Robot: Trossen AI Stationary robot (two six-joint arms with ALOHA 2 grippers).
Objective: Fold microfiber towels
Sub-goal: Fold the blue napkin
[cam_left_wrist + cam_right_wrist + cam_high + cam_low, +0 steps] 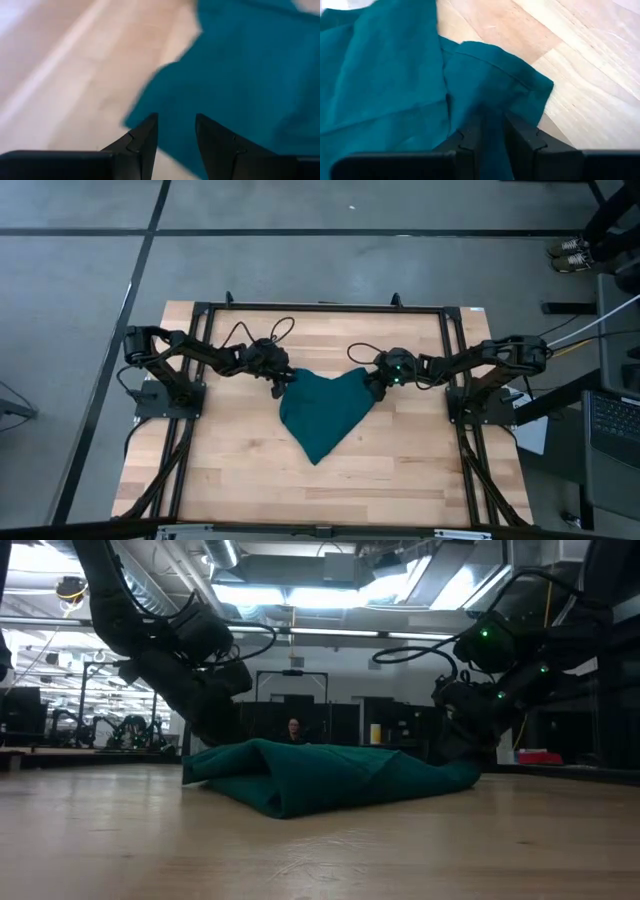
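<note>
The teal towel lies rumpled in the middle of the wooden table, between the two arms, bunched into a shape that is wide on the far side and comes to a point toward the near edge. In the low view it sits as a low soft heap with folds, so I judge it light, limp and without any stiffness; it will sag and drape wherever it is lifted, and it should not slip much because the cloth looks fuzzy. The left gripper hovers at the towel's far left corner with its jaws spread, and only a bit of the cloth's edge lies under the gap, nothing pinched. The right gripper is at the far right corner, and its jaws are still parted over the towel. I think the best places to hold are these two far corners, taken at the hem, so the cloth hangs flat. A grip in the middle would only gather more wrinkles. I cannot see the white tag.
</note>
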